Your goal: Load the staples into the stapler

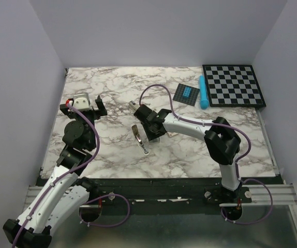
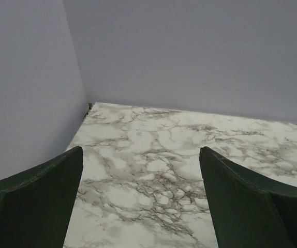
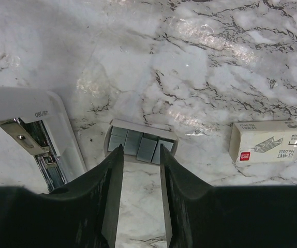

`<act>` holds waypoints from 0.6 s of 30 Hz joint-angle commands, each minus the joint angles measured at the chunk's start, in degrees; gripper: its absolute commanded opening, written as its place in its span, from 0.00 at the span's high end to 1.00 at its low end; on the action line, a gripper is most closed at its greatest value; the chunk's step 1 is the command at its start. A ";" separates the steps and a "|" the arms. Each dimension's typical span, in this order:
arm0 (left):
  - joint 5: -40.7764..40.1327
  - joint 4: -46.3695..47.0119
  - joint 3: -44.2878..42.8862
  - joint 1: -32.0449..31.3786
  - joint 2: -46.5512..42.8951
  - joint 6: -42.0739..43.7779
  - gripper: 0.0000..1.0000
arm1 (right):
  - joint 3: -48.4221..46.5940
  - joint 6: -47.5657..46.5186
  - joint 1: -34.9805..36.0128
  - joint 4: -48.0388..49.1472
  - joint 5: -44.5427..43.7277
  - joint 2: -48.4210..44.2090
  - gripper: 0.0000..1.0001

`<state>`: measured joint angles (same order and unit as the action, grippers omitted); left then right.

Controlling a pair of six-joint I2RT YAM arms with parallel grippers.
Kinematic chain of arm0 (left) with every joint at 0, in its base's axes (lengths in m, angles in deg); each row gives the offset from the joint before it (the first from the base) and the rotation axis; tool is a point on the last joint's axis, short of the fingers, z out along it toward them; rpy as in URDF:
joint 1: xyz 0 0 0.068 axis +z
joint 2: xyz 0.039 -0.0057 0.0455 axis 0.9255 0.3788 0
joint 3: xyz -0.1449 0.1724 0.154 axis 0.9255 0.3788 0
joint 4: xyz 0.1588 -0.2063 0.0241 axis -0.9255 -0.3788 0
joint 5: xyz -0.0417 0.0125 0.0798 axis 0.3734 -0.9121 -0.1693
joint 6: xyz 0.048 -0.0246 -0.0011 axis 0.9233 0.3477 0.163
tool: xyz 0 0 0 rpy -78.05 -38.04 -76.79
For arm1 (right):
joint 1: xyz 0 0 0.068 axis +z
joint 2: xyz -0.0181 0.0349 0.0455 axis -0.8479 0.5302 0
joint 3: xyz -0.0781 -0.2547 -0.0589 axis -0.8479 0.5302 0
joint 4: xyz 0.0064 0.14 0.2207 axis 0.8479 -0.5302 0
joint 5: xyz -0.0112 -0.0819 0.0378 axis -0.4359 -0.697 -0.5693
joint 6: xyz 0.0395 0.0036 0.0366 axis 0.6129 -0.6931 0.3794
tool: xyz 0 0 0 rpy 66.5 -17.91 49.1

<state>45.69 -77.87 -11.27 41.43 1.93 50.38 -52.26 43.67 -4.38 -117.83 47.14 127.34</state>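
Grey walls (image 1: 153, 31) box in a marble bench (image 1: 190, 155), and the business is at its middle. The right hand (image 3: 140, 151) hangs low over a small open tray (image 3: 138, 124) of staples (image 3: 147, 146). Its fingers (image 3: 99, 201) stand apart, one on either side of the middle strips, and I see nothing clamped. The stapler (image 3: 53, 129) lies open just beside the tray, shiny channel up. The white box (image 3: 266, 142) sits on the tray's other side, a little apart. The left hand (image 2: 140, 206) waits at the far left, spread wide and empty.

The step looks to me like lifting a strip out. To do it well, I would bring the pads down square onto the long sides of one strip only. I would close gently so the strip neither snaps nor drags its neighbours along, then lift straight up before turning toward the channel. The stapler is loose on the bench, so the idle hand might steady it.

The fingertips cover the tray's near edge, so I cannot tell whether they touch metal. The stapler runs off the wrist picture, its hinge unseen. From above, the arm hides most of the tray. A chequered board (image 1: 234, 85) and a blue stick (image 1: 203, 92) lie far right, out of the way.
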 commanded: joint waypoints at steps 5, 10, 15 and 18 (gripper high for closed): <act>1.04 1.56 0.47 0.38 -1.06 -0.88 0.01 | -1.94 0.91 -0.43 -3.02 1.23 3.32 0.61; 1.21 1.56 0.47 0.38 -0.98 -0.88 0.01 | -1.85 0.91 -0.43 -3.10 1.66 4.20 0.62; 1.47 1.47 0.38 0.38 -0.71 -0.97 0.01 | -1.41 0.91 -0.52 -2.66 2.37 4.72 0.65; 1.65 1.30 0.38 0.38 -0.71 -1.06 0.01 | -1.41 0.83 -0.43 -2.49 2.72 4.99 0.68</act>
<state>45.85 -77.87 -11.23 41.43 1.62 50.33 -52.83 44.06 -4.57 -119.34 47.86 130.24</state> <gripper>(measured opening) 0.990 0.331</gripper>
